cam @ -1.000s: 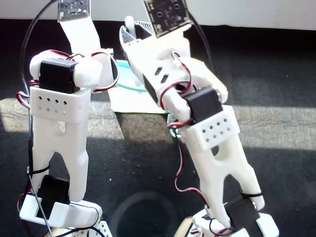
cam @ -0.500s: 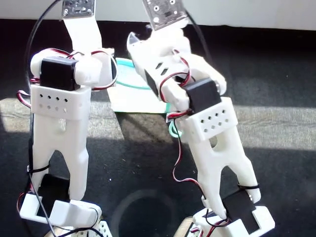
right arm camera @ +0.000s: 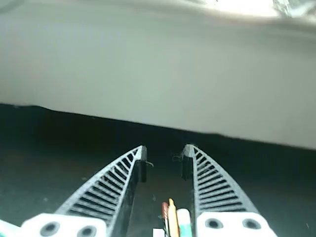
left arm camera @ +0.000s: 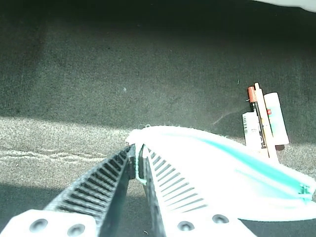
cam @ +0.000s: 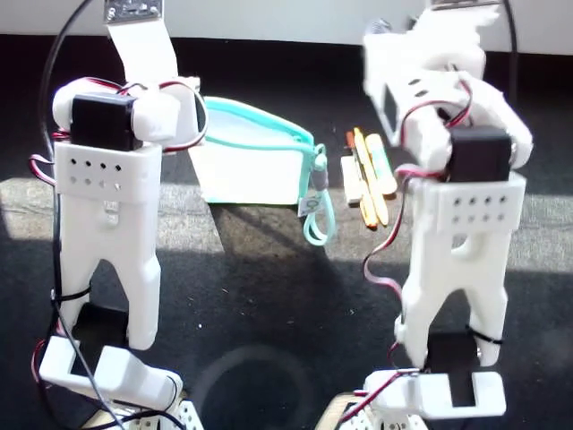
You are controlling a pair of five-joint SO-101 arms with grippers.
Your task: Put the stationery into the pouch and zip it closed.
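Note:
The white pouch [cam: 246,166] with a teal zipper lies on the dark mat, its mouth gaping and its teal strap [cam: 315,219] trailing off one end. My left gripper [left arm camera: 137,154] is shut on the pouch [left arm camera: 212,170] at the end of its rim, far from the strap. Beside the strap end lies the stationery [cam: 367,177]: a white eraser, thin orange pens and a pale marker, side by side. The left wrist view shows the stationery [left arm camera: 262,123] past the pouch. My right gripper [right arm camera: 164,159] hangs open and empty above the stationery [right arm camera: 173,217], aimed toward the wall.
A dark mat [cam: 260,296] covers the table, with a bright sunlit band across it. A white wall [right arm camera: 158,69] runs along the far edge. The two white arms [cam: 107,206] [cam: 461,224] stand near the front, with open mat between them.
The right arm has swung from above the pouch over to the right, uncovering the pouch and the stationery. The left arm has stayed put, holding the pouch.

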